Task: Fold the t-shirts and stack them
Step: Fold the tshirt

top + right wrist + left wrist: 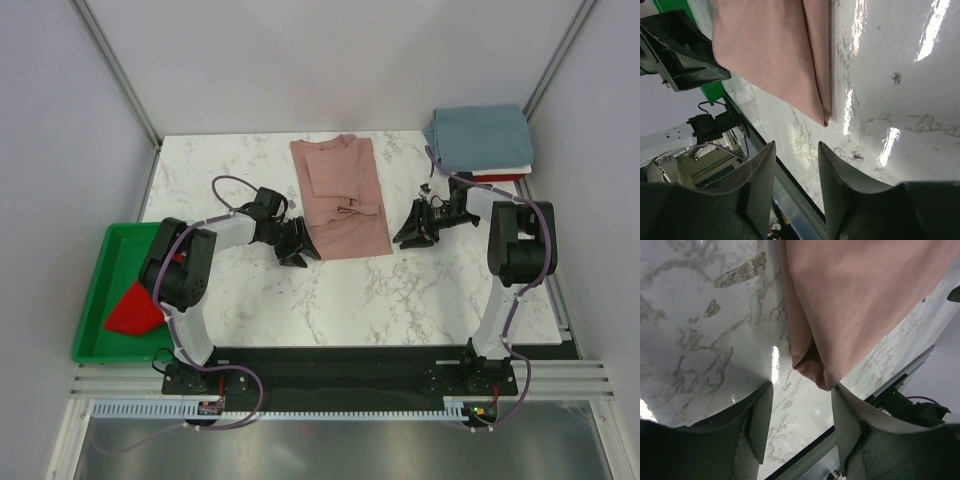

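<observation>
Left gripper [802, 387]: fingers apart, nothing clamped; near left corner of pink shirt [340, 195] sits at mouth of gap. Right gripper [797, 145]: fingers apart, empty, just short of near right corner of same shirt. Shirt folded into long strip, flat at middle of table [400, 300]. Grey-blue shirt [480, 135] folded at far right corner. Red shirt [135, 308] bunched in green tray [100, 290], left of table.

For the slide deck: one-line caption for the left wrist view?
Open left pincer poised at a corner of the folded dusty-pink t-shirt on the marble table.
</observation>
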Controlling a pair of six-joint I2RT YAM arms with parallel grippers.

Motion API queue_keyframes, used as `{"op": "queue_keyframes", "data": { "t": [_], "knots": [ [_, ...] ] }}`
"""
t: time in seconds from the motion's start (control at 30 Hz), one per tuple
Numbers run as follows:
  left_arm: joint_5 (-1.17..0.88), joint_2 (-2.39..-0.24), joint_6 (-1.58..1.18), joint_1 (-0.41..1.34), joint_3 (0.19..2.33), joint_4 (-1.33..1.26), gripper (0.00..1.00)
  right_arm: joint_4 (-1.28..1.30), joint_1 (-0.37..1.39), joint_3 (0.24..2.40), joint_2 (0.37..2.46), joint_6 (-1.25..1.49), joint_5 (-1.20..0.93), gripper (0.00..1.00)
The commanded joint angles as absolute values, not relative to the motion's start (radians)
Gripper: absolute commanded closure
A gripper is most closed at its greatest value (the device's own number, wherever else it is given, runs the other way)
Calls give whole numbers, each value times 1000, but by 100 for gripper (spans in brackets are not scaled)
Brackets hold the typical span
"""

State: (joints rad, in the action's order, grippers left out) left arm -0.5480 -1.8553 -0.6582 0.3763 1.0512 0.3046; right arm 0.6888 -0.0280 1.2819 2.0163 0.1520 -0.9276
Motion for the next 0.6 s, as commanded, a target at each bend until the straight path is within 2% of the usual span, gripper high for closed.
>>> {"op": "queue_keyframes", "data": {
  "t": [0.0,0.33,0.43,0.57],
  "knots": [
    [-581,-1891,-703,396,1104,255,43,709,-25,1266,2040,107,-966,53],
    [-571,-1947,-709,405,1146,264,50,718,0,1262,2092,90,-960,53],
    [-565,-1947,-713,405,1140,270,55,710,28,1282,2115,103,-960,53],
    [-560,-1947,-707,405,1140,278,74,680,37,1287,2140,132,-959,52]
  ]
}}
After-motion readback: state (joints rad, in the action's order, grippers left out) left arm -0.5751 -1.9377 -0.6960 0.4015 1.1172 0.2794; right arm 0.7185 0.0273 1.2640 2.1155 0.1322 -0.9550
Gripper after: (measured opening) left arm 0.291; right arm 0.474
